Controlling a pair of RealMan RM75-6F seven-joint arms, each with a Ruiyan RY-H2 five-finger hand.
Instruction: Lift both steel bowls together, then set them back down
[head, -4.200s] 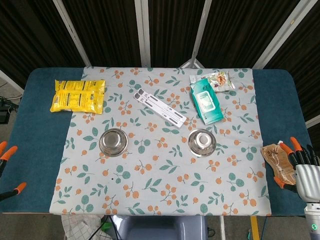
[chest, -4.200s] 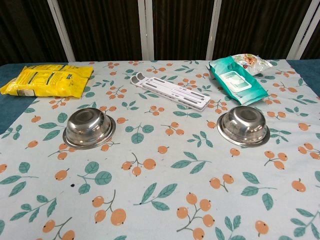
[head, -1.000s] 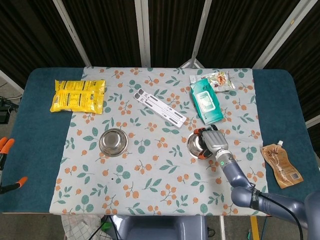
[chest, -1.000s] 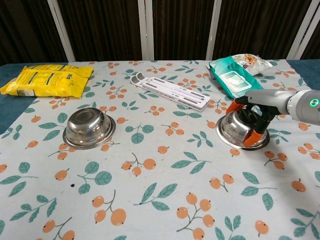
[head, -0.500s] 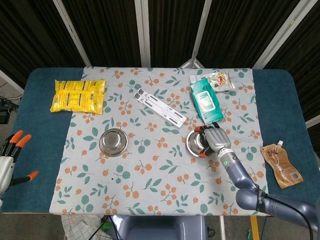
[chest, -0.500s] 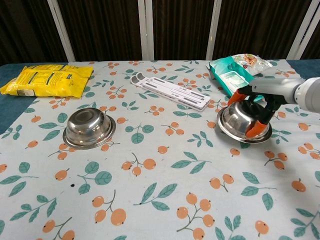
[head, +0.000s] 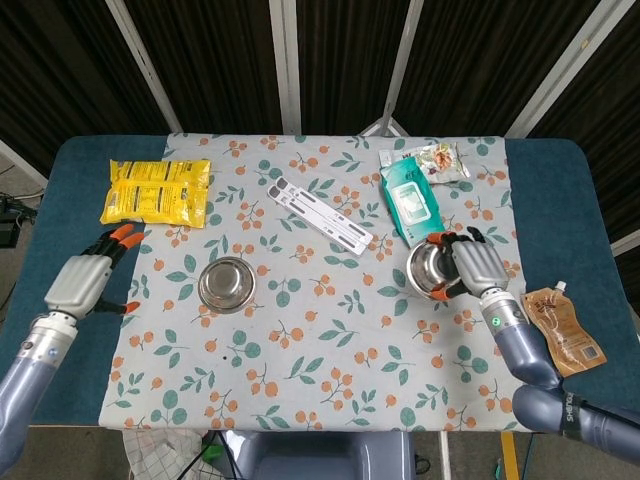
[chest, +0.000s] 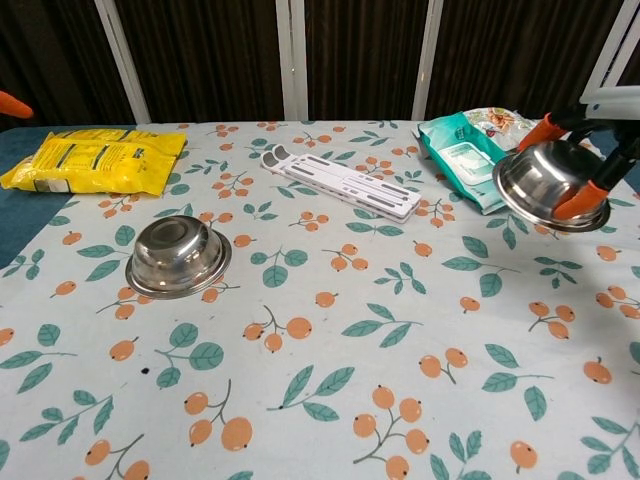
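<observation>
One steel bowl (head: 226, 283) (chest: 179, 255) rests on the floral cloth at the left of centre, with nothing touching it. My right hand (head: 478, 264) (chest: 590, 150) grips the other steel bowl (head: 428, 270) (chest: 546, 183) by its rim and holds it tilted above the table at the right. My left hand (head: 87, 282) hovers with fingers spread over the blue table edge, well left of the resting bowl; the chest view shows only an orange fingertip (chest: 12, 104) of it.
A yellow snack bag (head: 156, 190) lies at the back left, a white slotted strip (head: 320, 213) in the middle back, a teal wipes pack (head: 412, 203) and a small snack pouch (head: 438, 159) at the back right. A brown sachet (head: 563, 327) lies by the right edge.
My right hand has lifted its bowl off the cloth and carried it up and to the right. My left hand has come down and moved in towards the left bowl.
</observation>
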